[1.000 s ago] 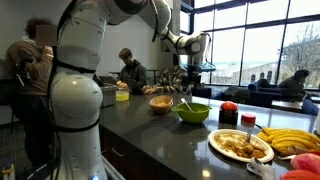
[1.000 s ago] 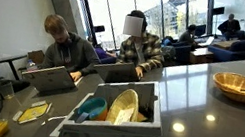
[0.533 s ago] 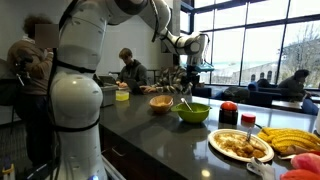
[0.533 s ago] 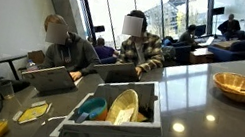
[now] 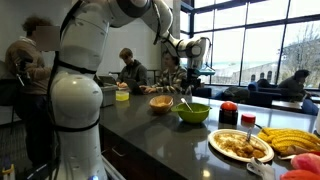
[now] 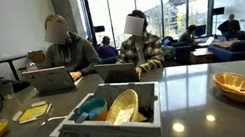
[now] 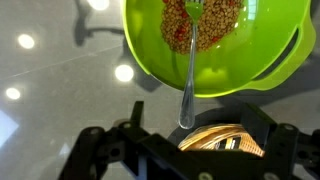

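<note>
Hand (image 7: 185, 141) open over fork (image 7: 191, 72), handle running from green bowl (image 7: 150, 55) toward hand

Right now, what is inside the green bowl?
The green bowl holds reddish-brown grains and a fork, its handle sticking out past the rim. The bottom under the grains is covered.

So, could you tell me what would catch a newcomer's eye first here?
The bright green bowl of brownish grains, with a fork resting in it, fills the top of the wrist view, just beyond the open jaws. In an exterior view the big white robot arm towers at the left, reaching over the dark counter above that bowl.
</note>
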You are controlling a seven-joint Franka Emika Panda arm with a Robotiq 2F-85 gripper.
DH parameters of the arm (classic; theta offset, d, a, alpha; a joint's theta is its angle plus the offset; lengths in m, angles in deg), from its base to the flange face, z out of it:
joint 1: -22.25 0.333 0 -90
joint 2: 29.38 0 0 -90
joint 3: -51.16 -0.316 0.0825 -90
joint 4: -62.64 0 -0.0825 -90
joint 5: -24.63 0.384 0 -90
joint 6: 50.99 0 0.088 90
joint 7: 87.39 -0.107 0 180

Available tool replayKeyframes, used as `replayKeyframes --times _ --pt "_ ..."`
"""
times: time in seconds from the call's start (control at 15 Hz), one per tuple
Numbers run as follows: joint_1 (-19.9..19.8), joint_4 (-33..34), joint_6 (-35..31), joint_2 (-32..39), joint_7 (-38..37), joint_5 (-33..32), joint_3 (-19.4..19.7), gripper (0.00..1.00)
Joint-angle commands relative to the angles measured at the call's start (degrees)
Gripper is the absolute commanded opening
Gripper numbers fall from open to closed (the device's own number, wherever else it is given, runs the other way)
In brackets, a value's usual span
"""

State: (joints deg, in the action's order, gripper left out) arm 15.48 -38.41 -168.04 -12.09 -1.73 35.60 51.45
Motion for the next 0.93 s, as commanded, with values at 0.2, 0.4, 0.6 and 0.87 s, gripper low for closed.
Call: replayKeyframes --times 0.2,0.4,0.6,0.87 --pt "-0.58 1.7 -0.7 1.45 -0.46 -2.59 -0.06 1.0" --pt "-0.71 2.29 1.82 1.44 0.33 -2.46 -0.66 1.0" --pt "-0.54 3.04 5.28 1.74 0.25 -1.95 -1.28 1.0" --pt "0.14 3.66 7.77 2.03 0.25 -2.43 -1.92 1.0"
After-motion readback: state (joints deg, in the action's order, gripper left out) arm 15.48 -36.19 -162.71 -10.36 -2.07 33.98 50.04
